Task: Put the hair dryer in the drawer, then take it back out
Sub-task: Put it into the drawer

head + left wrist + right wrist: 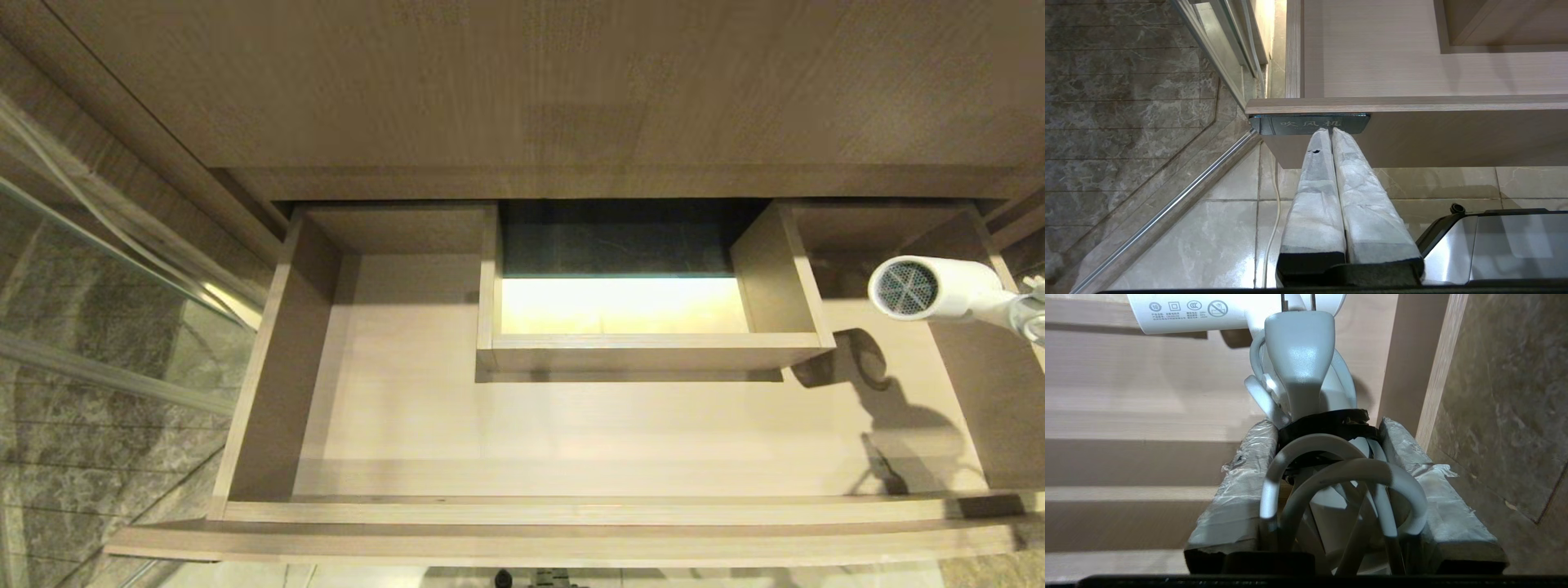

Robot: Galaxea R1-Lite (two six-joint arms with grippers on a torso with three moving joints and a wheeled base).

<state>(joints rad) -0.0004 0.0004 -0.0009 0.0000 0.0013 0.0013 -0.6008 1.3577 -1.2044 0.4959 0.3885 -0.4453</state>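
Observation:
The pale wood drawer (571, 510) stands pulled out, and its floor is bare. A boxed cut-out (645, 351) sits at its mid-rear. The white hair dryer (931, 287) hangs above the drawer's right end, with its grey mesh grille facing left. In the right wrist view my right gripper (1327, 426) is shut on the hair dryer (1298, 359) at its handle, where the white cord is wound and bound with a black band. The gripper itself is outside the head view. My left gripper (1329, 131) is shut and empty, parked below the drawer's front, left of its middle.
A taller wood panel (522, 82) rises behind the drawer. A glass door and marble floor (98, 327) lie to the left. A dark label plate (1310, 123) is fixed under the drawer front's edge. My own base (1494, 245) and a white cable (1274, 204) are on the tiled floor.

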